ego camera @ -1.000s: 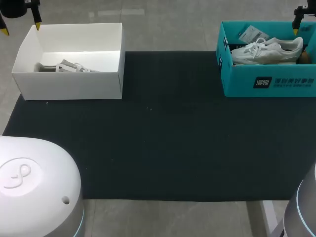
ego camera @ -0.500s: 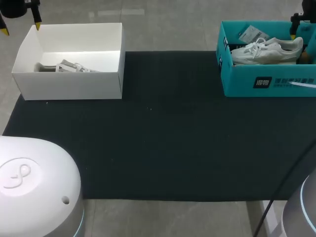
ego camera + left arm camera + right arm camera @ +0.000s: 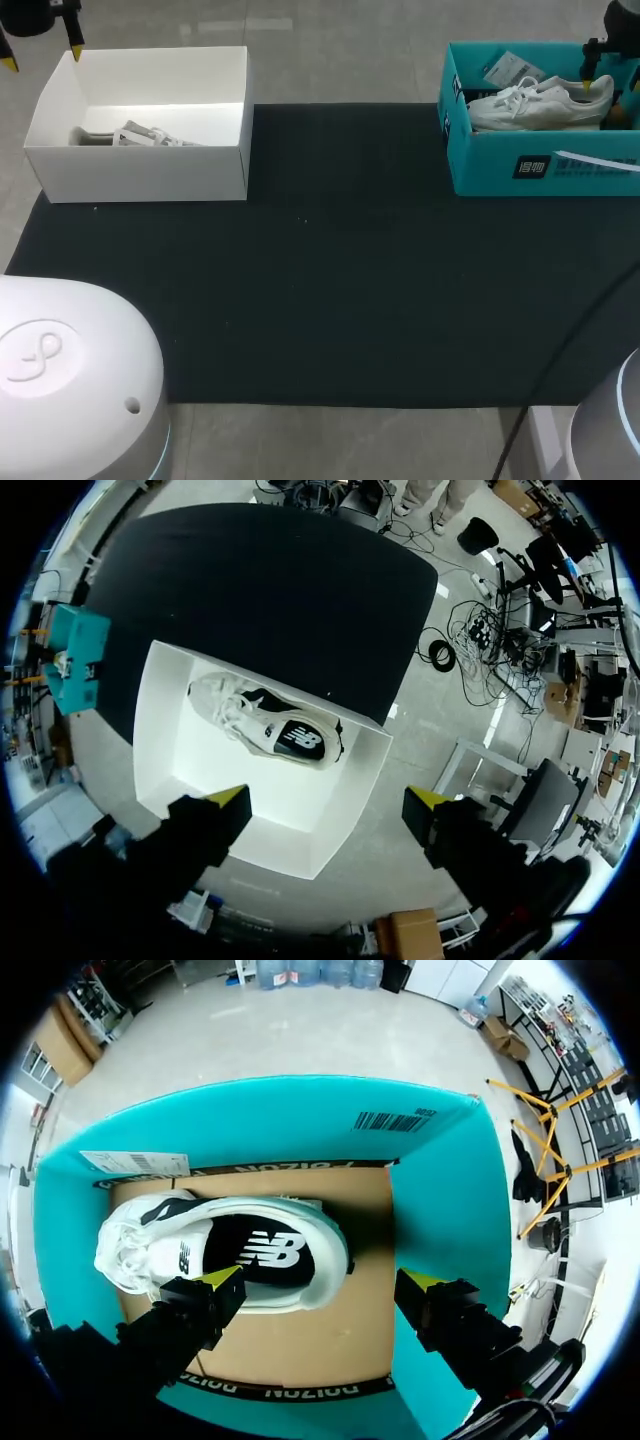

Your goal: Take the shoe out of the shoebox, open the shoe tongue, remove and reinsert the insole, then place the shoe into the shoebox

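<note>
Moving in from the far right edge, my right gripper is now hanging over the teal shoebox, while my left arm is staying where it was.

Across the worktop a black mat is lying, with a box standing at each far corner of it. At my left the white box is sitting open, and a second shoe is resting on its floor, its opening facing up. At my right the teal shoebox is sitting open too. Inside it, the white shoe is lying lengthwise on the cardboard floor, its dark insole showing through the opening. A printed tag is leaning against the box's far wall, behind the shoe.

I am holding my right gripper spread wide and gripping nothing; in its wrist view one yellow tip is sitting over the shoe's rim and the other over the box floor beside the shoe. Whether that tip is touching the shoe, I cannot tell. My left gripper is also spread wide and empty, hovering over the white box's outer edge.
</note>
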You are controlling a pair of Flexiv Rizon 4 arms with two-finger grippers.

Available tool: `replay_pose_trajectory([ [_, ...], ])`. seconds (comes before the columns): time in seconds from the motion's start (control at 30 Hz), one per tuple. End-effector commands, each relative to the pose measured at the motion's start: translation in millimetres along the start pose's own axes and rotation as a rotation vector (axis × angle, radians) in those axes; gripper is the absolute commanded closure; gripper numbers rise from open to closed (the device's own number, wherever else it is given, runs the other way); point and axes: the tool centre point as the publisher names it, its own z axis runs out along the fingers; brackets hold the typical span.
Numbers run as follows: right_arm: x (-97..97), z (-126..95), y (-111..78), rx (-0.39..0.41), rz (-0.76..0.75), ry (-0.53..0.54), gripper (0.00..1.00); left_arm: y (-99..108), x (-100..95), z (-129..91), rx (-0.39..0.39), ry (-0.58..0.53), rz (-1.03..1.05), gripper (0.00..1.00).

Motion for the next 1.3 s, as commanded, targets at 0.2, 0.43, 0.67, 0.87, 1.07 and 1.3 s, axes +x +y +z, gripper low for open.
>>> replay_pose_trajectory([
  [0.2,-4.6,23.1,2.4,0.013,-0.004,-0.004,0.0,0.3,0.2,-0.5,0.0,0.003,0.001,0.0],
  [0.43,-4.6,23.1,2.4,0.013,-0.004,-0.004,0.0,0.3,0.2,-0.5,0.0,0.003,0.001,0.0],
  [0.67,-4.6,23.1,2.4,0.013,-0.004,-0.004,0.0,0.3,0.2,-0.5,0.0,0.003,0.001,0.0],
  [0.87,-3.7,23.6,4.7,0.008,-0.009,-0.014,0.0,0.3,0.2,-0.5,0.0,0.003,0.001,0.0],
  [1.07,0.3,34.1,9.6,0.018,-0.02,-0.028,0.0,0.3,0.2,-0.5,0.0,0.003,0.001,0.0],
  [1.3,3.1,52.6,12.3,0.039,-0.028,-0.009,0.0,0.3,0.2,-0.5,0.0,0.003,0.001,0.0],
])
